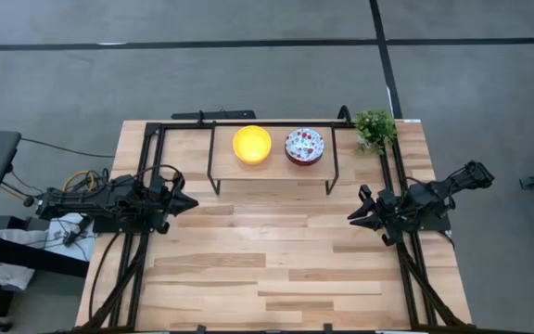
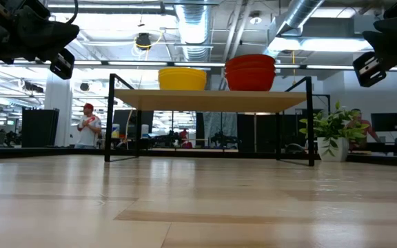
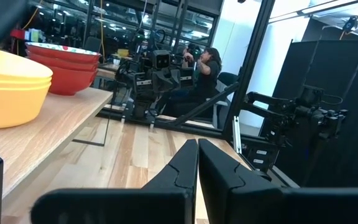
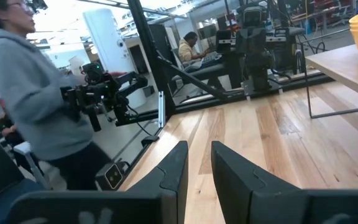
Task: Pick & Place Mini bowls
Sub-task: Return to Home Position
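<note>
A stack of yellow mini bowls and a stack of floral mini bowls, red outside, stand side by side on their bases on a raised wooden shelf at the table's far middle. My left gripper hovers at the table's left side, shut and empty. My right gripper hovers at the right side with a narrow gap between its fingers, empty. Both point toward the table's middle, well short of the bowls.
The shelf stands on thin black legs inside a black frame. A small green plant sits at the far right corner. Bare wood lies between the arms. A person in grey stands beyond the left side.
</note>
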